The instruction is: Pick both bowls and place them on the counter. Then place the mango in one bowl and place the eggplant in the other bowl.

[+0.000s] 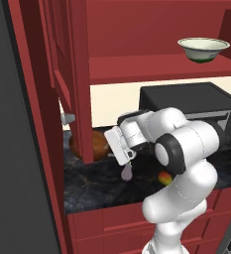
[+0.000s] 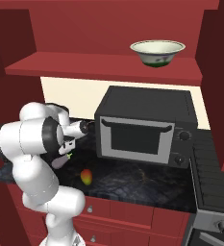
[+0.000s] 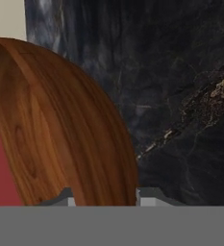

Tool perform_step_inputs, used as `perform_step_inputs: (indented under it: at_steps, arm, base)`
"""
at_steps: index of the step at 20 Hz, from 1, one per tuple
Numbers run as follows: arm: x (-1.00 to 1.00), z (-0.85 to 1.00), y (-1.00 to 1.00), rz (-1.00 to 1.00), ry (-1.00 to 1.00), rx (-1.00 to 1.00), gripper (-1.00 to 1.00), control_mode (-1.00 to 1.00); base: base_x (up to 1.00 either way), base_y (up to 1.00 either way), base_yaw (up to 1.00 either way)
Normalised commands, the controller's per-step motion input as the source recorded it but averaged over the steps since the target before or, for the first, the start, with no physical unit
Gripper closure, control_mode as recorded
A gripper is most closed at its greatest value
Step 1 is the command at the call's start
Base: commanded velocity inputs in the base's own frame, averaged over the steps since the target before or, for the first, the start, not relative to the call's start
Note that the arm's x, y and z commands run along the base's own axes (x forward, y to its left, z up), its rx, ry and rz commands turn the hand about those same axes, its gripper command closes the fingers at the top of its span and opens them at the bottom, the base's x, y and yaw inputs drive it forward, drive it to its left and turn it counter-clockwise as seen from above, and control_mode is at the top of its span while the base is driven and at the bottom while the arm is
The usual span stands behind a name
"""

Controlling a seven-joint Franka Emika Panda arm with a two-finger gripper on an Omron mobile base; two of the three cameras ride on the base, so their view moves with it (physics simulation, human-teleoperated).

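The scene is viewed from behind the arm, high on its left and high on its right, looking forward and down. The dark surface (image 1: pixel 94 186), the microwave (image 2: pixel 144 129) and the shelved white bowl (image 1: pixel 203 49) are shared. The wooden bowl (image 3: pixel 60 129) is seen very near from the hand.

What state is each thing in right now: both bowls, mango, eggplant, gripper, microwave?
Wooden bowl: on the counter, between the gripper's fingertips.
White bowl: upright on the shelf, not yet moved.
Mango: loose on the counter, outside any bowl.
Eggplant: on the counter, outside any bowl.
Gripper: around the wooden bowl's rim; grip uncertain.
Microwave: door shut.
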Motion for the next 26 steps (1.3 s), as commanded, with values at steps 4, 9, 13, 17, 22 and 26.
perform_step_inputs:
  at_steps: [4,9,13,17,22,26]
  arm:
    - [0.08,-0.12,0.03,0.00,0.03,-0.01,1.00,-1.00]
    - [-0.01,-0.09,0.03,0.00,0.02,-0.04,1.00,-1.00]
    - [-0.10,0.00,0.00,0.00,0.00,-0.03,-1.00,-1.00]
    - [-0.15,0.00,0.00,0.00,0.00,-0.02,-1.00,-1.00]
    - [-0.16,0.09,0.00,0.00,0.00,0.00,-1.00,-1.00]
    - [-0.02,0.22,-0.06,0.00,0.00,0.00,-1.00,-1.00]
  base:
    - [0.00,0.00,0.00]
    - [0.00,0.00,0.00]
    - [0.00,0.00,0.00]
    - [0.00,0.00,0.00]
    - [0.00,0.00,0.00]
    - [0.00,0.00,0.00]
